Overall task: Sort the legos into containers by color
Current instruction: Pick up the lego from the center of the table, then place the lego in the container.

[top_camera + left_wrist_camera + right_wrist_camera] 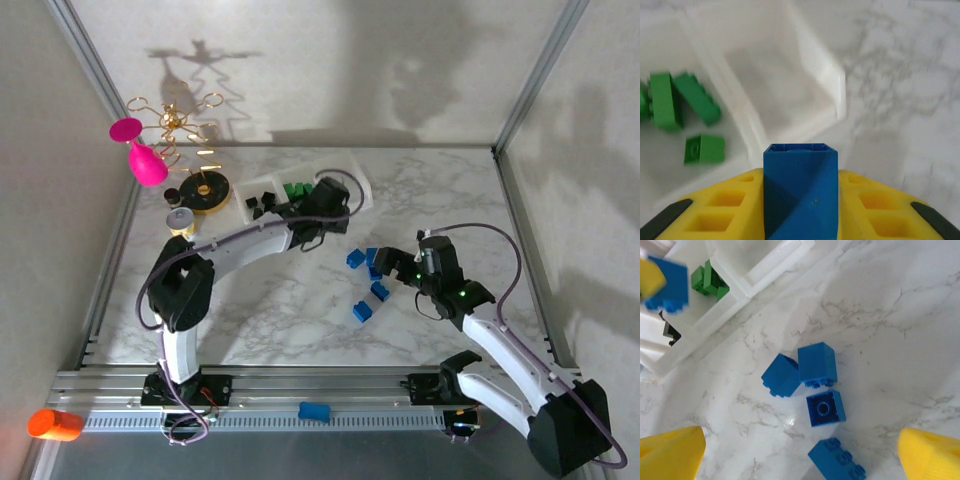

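That blue brick is right up in the lens, clamped between the yellow fingers of your left gripper, studs pointing away from the camera, so the grip looks solid and square. The catch, I'd say, is where it hangs: over the near rim of the clear tray, just beside the divider that splits the green bricks from the empty compartment. Let go here and I reckon it clips the rim or that divider, then either tumbles in with the greens or bounces back out onto the marble tabletop. Nudge it further in over the empty compartment before you open. The tray is light plastic too, so dragging the fingers down on its wall could shove the whole thing. For the bigger picture, the top view adds the black bricks in the compartment left of the greens. The right wrist view gives you four loose blue bricks bunched on the marble, two of them touching, with your right gripper spread wide above them and holding nothing. Those touching ones could get knocked apart when you go for one.
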Motion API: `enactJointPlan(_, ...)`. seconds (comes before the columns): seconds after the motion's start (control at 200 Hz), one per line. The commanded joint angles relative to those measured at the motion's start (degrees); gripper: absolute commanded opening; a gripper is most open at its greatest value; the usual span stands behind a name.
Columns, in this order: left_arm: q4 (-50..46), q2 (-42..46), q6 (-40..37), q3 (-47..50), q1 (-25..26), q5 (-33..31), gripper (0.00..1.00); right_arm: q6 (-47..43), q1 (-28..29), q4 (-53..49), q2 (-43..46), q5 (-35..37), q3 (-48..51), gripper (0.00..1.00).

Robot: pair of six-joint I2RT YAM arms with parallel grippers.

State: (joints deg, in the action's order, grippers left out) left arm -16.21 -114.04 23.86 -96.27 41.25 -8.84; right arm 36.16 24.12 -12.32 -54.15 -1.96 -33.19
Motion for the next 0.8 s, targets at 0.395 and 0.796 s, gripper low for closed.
enactJointPlan(0.395, -1.9, -25.8, -0.1, -28.5, -3.2, -8.2, 0.34, -2.6, -2.4, 3.9, -1.7, -2.7, -2.0, 0.99)
enactJointPlan(0.796, -7.5, -31.1, -0.7, -31.7, -2.8, -7.3, 0.36, -2.5, -2.8, 5.4, -3.2, -4.0, -1.2, 0.99)
